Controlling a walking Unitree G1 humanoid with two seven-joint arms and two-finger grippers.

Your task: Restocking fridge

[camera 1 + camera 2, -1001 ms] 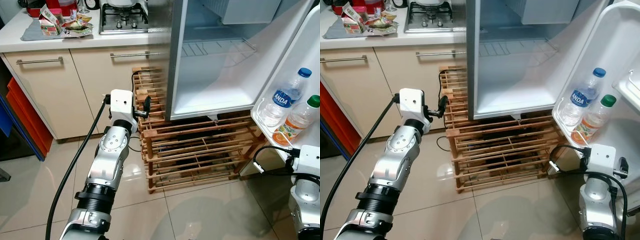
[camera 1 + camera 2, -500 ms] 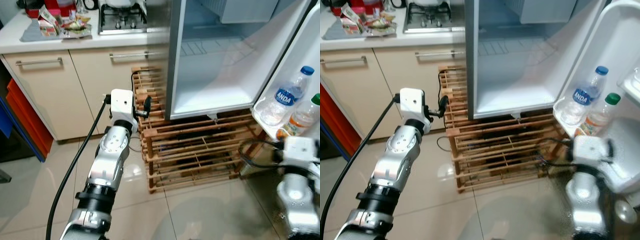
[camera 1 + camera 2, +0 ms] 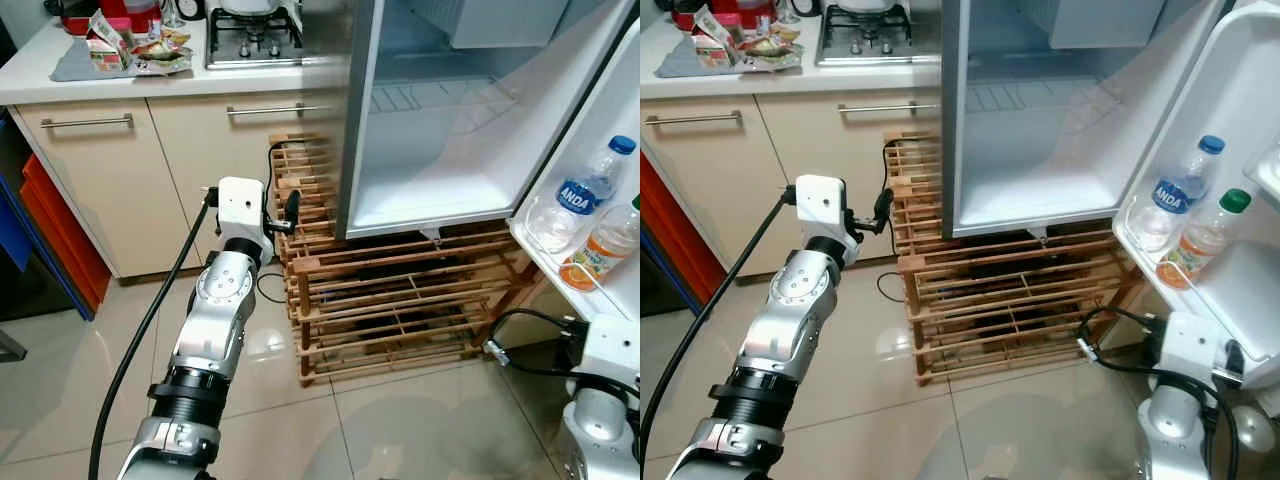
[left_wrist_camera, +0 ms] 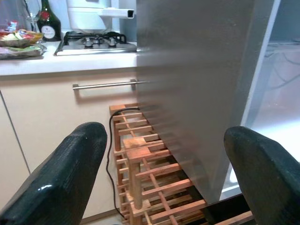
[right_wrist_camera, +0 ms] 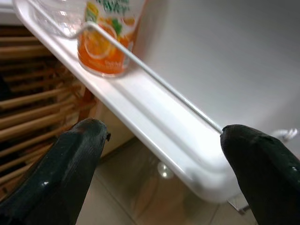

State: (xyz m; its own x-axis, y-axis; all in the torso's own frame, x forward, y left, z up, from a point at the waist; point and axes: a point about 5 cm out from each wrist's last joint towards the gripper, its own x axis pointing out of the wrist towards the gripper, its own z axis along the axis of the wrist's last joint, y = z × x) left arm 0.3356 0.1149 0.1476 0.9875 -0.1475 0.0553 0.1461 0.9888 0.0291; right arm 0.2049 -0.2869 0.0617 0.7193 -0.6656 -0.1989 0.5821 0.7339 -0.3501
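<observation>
The fridge (image 3: 440,170) stands open with a bare inner floor and a wire shelf. Its door shelf (image 3: 1230,300) at the right holds a water bottle (image 3: 575,195) and an orange juice bottle (image 3: 600,250). My left gripper (image 4: 164,136) is open and holds nothing. It is raised beside the fridge's steel left edge, above the wooden rack. My right gripper (image 5: 161,131) is open and holds nothing. It hangs low at the right, just below the door shelf, with the juice bottle (image 5: 105,42) ahead of its fingers.
A slatted wooden rack (image 3: 400,310) carries the fridge. Left of it stand cream cabinets (image 3: 110,180) under a counter with a gas hob (image 3: 250,20) and food packs (image 3: 125,50). Red and blue objects (image 3: 50,220) stand at the far left. Tiled floor (image 3: 400,430) lies in front.
My right arm swung up toward the door shelf half a second ago and now sits lower at the right. The left arm holds its place. The view shifted slightly.
</observation>
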